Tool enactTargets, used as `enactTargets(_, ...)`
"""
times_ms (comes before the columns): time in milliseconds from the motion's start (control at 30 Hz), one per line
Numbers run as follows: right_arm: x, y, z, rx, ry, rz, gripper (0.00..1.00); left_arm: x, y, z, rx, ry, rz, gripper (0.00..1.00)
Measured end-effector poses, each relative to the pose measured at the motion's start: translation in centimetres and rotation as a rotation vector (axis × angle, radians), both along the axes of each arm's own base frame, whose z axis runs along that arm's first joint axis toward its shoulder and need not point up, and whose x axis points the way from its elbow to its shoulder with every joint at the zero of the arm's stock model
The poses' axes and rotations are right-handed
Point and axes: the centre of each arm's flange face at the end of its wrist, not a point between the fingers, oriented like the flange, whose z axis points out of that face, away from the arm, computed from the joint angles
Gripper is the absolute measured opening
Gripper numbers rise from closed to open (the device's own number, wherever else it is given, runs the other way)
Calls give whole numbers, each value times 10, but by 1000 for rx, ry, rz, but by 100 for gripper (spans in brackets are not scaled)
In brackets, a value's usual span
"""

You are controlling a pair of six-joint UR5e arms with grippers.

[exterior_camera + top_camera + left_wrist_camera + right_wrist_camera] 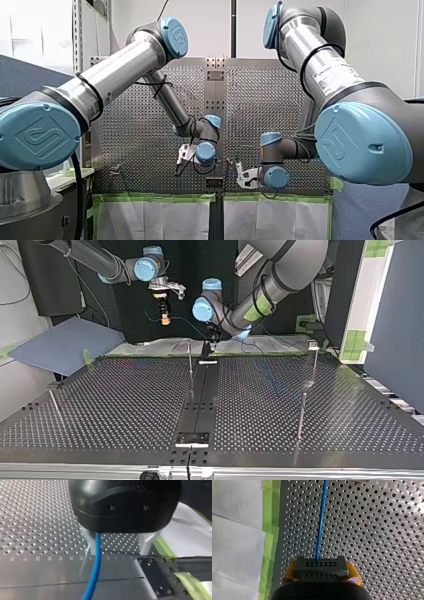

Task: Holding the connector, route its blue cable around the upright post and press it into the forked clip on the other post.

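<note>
My right gripper (322, 572) is shut on the dark grey connector (321, 567), its yellow pads on both sides. The blue cable (321, 525) leaves the connector and runs ahead over the perforated table. In the top view my right gripper (164, 316) hangs above the table's far edge. My left gripper (209, 342) is low at the far middle, next to a thin upright post (190, 365). In the left wrist view the blue cable (96, 567) passes between the spread metal fingers (87, 545) of my left gripper (116, 548), nearer one finger. A post with a clip head (313, 346) stands at the top view's right.
Two more thin posts (301, 415) (54, 405) rise from the perforated table (125, 405). A dark strip (200, 395) runs down the table's middle. Green tape and white sheeting (155, 215) hang at the table's edge by the arms. A blue-grey board (60, 345) lies at the top view's left.
</note>
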Motion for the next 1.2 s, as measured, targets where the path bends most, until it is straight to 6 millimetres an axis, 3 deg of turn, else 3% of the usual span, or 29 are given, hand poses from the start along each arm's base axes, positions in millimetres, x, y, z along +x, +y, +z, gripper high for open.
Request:
enactTargets(33,0,0,0,0,0,0,0,0,0,0,0,-2,-1,77)
enactTargets(67,0,0,0,0,-1,0,0,0,-1,0,-1,-3,-1,23)
enactTargets(100,0,0,0,0,-2,0,0,0,-1,0,-1,-4,-1,23)
enactTargets(167,0,-1,0,-1,-3,-1,0,0,-1,0,-3,-8,-1,1)
enactTargets(700,-3,-8,2,-12,-14,-15,0,3,-3,1,-18,-19,-21,1)
enactTargets(1200,-7,-20,5,-45,-36,-31,0,-8,-5,-9,-22,1,-66,1)
